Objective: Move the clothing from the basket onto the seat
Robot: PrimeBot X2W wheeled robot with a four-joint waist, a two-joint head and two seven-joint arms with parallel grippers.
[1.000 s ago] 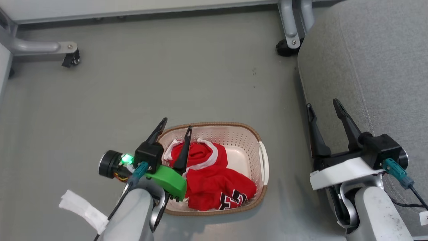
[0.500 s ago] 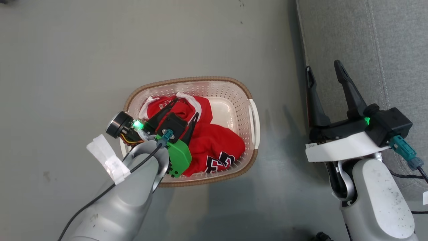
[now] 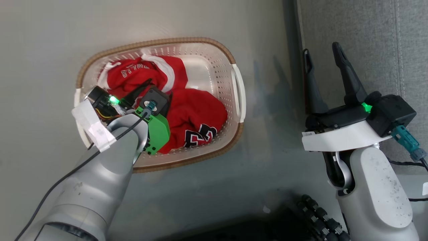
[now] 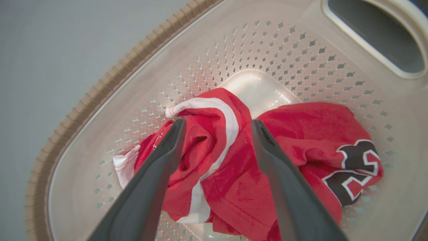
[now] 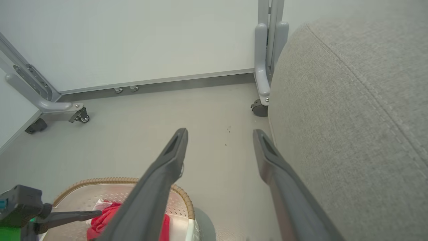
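The cream basket (image 3: 187, 41) with a brown rim stands on the grey floor, left of the seat (image 3: 367, 40). The red clothing (image 3: 197, 110) lies crumpled inside it, one piece showing black-and-white numerals. My left gripper (image 3: 159, 87) reaches down into the basket, open. In the left wrist view its fingers (image 4: 218, 122) straddle a fold of the clothing (image 4: 301, 134) with a white band, inside the basket's perforated walls (image 4: 267, 43). My right gripper (image 3: 321, 49) is open and holds nothing, at the seat's left edge (image 5: 351, 117).
Grey wheeled frame legs with casters (image 5: 78, 115) (image 5: 259, 108) stand at the far wall, one beside the seat. The robot's dark base (image 3: 317, 214) shows at the bottom of the head view. Bare floor lies between basket and seat.
The head camera has tilted downward, shifting the whole picture. My left gripper has dropped from the basket's rim down into the basket over the clothing. The right gripper stays open by the seat.
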